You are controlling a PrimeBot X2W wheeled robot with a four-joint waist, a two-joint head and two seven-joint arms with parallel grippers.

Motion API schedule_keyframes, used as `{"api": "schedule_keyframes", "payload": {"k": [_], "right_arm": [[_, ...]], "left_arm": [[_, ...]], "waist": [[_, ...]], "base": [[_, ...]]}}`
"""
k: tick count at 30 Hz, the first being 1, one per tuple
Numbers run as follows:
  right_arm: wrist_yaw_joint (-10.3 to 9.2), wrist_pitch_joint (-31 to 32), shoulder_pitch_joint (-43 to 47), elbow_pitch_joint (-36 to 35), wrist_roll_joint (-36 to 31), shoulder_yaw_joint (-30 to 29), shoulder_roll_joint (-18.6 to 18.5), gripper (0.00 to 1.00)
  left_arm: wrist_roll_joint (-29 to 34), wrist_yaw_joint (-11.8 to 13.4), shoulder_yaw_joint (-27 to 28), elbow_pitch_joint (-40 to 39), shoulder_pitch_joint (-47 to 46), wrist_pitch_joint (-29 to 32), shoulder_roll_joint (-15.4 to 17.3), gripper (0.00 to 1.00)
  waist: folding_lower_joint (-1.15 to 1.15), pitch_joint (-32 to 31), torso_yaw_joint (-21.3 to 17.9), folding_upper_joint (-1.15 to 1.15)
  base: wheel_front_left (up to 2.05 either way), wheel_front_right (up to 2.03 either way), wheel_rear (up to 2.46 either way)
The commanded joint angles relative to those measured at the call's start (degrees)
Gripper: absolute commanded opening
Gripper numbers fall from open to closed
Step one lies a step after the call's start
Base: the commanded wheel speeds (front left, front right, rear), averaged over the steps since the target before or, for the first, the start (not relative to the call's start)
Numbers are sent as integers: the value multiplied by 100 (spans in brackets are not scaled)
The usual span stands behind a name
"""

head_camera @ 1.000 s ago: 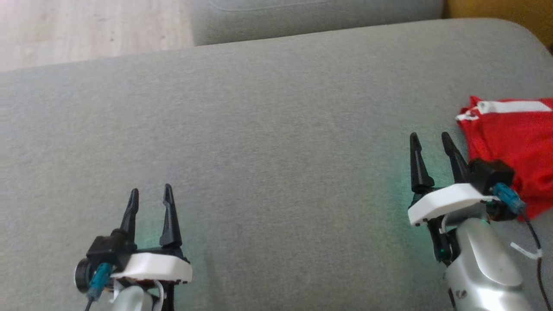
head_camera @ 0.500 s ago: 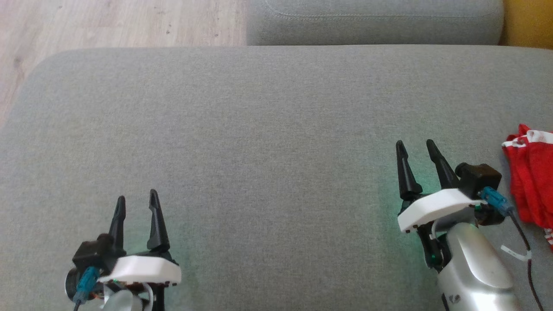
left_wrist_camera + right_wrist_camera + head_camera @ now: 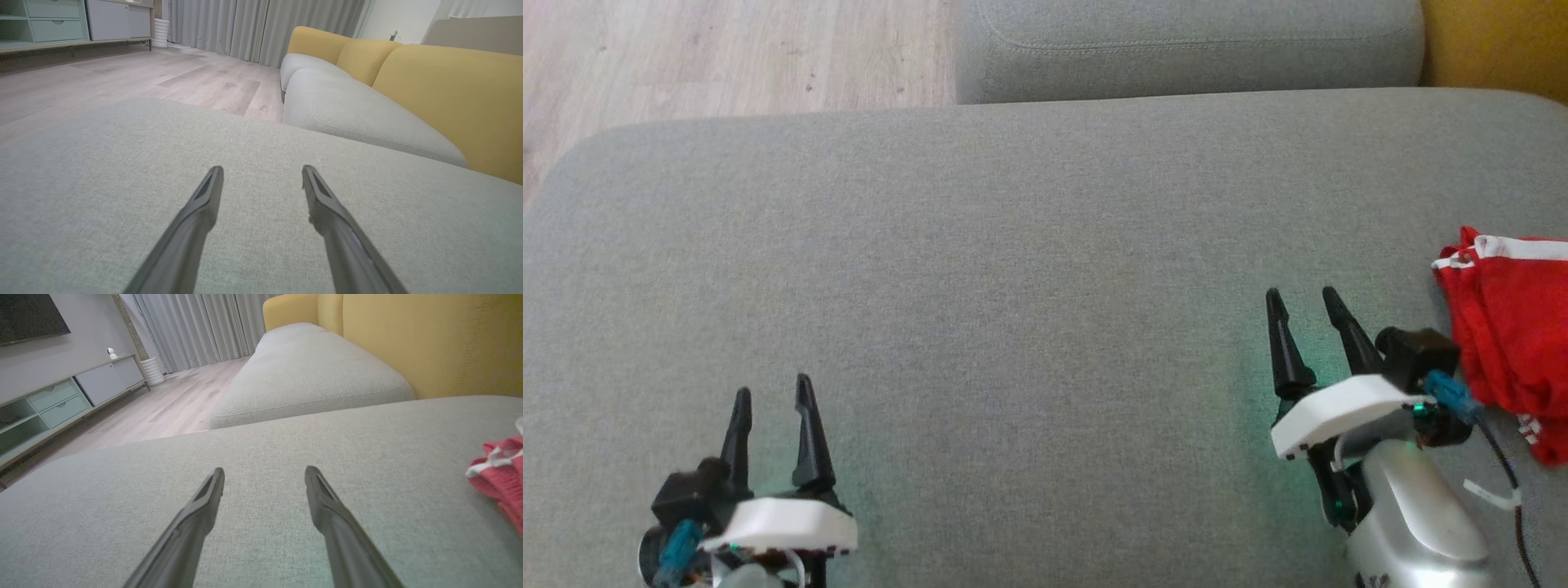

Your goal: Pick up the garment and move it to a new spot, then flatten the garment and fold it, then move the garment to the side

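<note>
Head cam has swung since a sec ago, arms barely moved: left gripper (image 3: 772, 385) & right gripper (image 3: 1300, 291) fingers spread wide, empty, over grey fabric sofa seat (image 3: 1013, 286); bunched red garment w/ white trim (image 3: 1511, 327) lies loose just right of right gripper, so prob. already set aside.

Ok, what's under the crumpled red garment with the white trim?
The crumpled red garment lies directly on the grey fabric sofa cushion. Anything between them is covered, and the garment's right part runs out of the head view.
</note>
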Motion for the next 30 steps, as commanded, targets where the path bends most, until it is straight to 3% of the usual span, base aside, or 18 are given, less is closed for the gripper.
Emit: {"api": "schedule_keyframes", "payload": {"k": [1, 7, 8, 12, 30], "right_arm": [[-4, -63, -93, -151, 22, 133, 8, 100], [-4, -63, -108, -160, 49, 152, 8, 100], [0, 1, 50, 5, 19, 16, 0, 0], [0, 45, 223, 224, 62, 2, 14, 0], [-1, 339, 382, -178, 1191, -185, 13, 0]], "left_arm": [[-1, -13, 172, -143, -99, -29, 41, 100], [-100, -75, 132, -114, -112, -29, 41, 100], [-98, -81, -12, 27, 54, 1, 0, 0], [-142, -82, 4, 293, 134, 25, -11, 0], [-1204, -141, 122, 103, 103, 326, -3, 0]], "waist": [[0, -3, -1, 0], [0, 23, 6, 0], [1, 22, 5, 0], [1, 20, 4, 0], [1, -31, -20, 0]], "base": [[0, 0, 0], [0, 0, 0], [0, 0, 0], [0, 0, 0], [0, 0, 0]]}}
